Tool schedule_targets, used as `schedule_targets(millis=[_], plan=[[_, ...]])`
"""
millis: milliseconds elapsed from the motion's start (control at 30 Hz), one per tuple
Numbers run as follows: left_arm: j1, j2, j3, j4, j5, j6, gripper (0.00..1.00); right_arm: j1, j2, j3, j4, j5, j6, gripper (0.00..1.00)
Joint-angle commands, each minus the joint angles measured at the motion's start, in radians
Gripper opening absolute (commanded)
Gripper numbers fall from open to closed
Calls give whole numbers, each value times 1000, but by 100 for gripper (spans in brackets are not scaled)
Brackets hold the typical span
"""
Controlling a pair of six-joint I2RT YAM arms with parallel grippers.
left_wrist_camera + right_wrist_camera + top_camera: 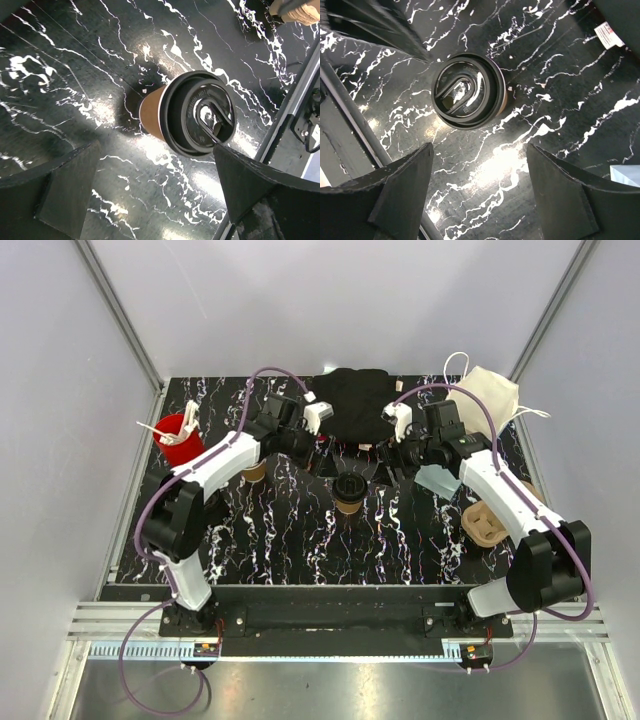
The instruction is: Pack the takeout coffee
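The takeout coffee (349, 490) is a tan paper cup with a black lid, standing upright mid-table between both arms. My left gripper (312, 450) hovers to its upper left and my right gripper (395, 462) to its upper right. In the left wrist view the cup (152, 117) and its lid (197, 117) lie ahead of the open left gripper (155, 195), with only bare table between the fingers (70, 185). The right wrist view shows the lid (468, 91) beyond the open right gripper (480, 170), whose fingers (560, 185) hold nothing.
A red cup of straws (178, 440) stands at the left. A black bag (355, 405) lies at the back centre and a white bag (490, 395) at the back right. A cardboard cup carrier (485, 523) sits at the right, and tan cups (255, 472) show under the left arm.
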Motion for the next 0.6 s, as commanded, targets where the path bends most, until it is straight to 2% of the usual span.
schedule_targets(millis=[0, 567], plan=[[-7, 38, 59, 61, 74, -44, 99, 2, -8, -15, 56, -47, 15, 79], [-24, 148, 90, 93, 167, -84, 99, 2, -10, -45, 65, -58, 9, 74]])
